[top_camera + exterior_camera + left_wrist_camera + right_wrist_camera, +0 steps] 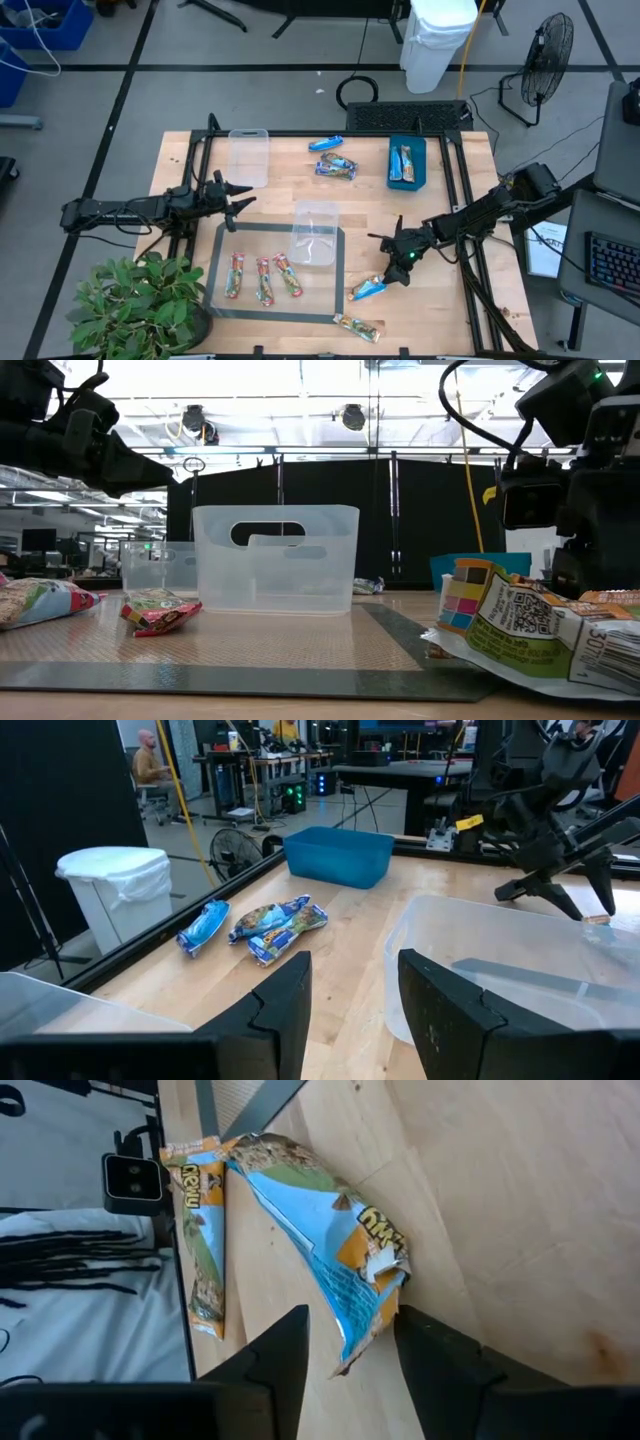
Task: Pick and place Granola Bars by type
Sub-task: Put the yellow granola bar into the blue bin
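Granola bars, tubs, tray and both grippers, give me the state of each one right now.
Red-and-green granola bars: three lying on the mat.
Blue bar: flat on table under right gripper, which is open.
Teal tray: holds bars.
Clear tub: upright, empty.
Left gripper: open, empty.

A: Any print you can read?
B: Only on the two shiny blue-and-tan wrapped granola bars (320,1240): letters like "chewy".
A: And the white crumpled wrapper (540,630)?
B: A QR code and colour squares; its small print is unreadable.
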`<state>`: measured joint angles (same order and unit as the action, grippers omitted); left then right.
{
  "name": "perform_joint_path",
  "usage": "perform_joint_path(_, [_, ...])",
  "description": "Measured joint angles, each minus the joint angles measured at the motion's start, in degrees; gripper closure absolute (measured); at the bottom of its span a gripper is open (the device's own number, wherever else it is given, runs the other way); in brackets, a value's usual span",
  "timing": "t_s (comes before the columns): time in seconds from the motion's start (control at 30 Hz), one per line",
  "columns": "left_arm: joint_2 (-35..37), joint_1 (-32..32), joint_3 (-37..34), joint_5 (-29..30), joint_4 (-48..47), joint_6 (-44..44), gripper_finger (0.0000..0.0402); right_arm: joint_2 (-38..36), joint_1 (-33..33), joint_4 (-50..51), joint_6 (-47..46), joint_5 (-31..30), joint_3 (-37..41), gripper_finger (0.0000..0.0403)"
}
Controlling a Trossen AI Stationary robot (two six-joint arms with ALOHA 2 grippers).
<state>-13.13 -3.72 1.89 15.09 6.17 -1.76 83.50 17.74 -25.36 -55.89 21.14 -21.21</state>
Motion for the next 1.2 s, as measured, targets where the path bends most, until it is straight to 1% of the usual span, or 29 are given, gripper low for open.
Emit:
perform_joint_path(0.13, [0.00, 0.00, 0.00, 0.00, 0.01, 0.00, 0.0245, 0.00, 0.02, 0.30, 1.28, -0.14, 0.00, 0.0264])
perform_joint_path(0.27, [0.01, 0.01, 0.00, 0.00, 0.01, 0.00, 0.0245, 0.07, 0.02, 0.30, 2.47, -1.51, 0.00, 0.0265])
perform_joint_path(0.37, [0.00, 0.01, 0.00, 0.00, 0.01, 0.00, 0.0245, 0.07, 0.02, 0.26, 2.71, -1.68, 0.00, 0.0273])
perform_joint_path(0.8, [0.00, 0.00, 0.00, 0.00, 0.01, 0.00, 0.0245, 0.09, 0.02, 0.61, 4.99, -3.15, 0.07, 0.0328])
perform_joint_path(1.1, [0.01, -0.01, 0.00, 0.00, 0.01, -0.01, 0.0245, 0.07, 0.02, 2.48, 8.66, -3.06, 0.04, 0.0397])
perform_joint_path(1.2, [0.01, 0.01, 0.00, 0.00, 0.01, 0.00, 0.0245, 0.07, 0.00, 2.70, 10.73, -3.12, 0.04, 0.0400])
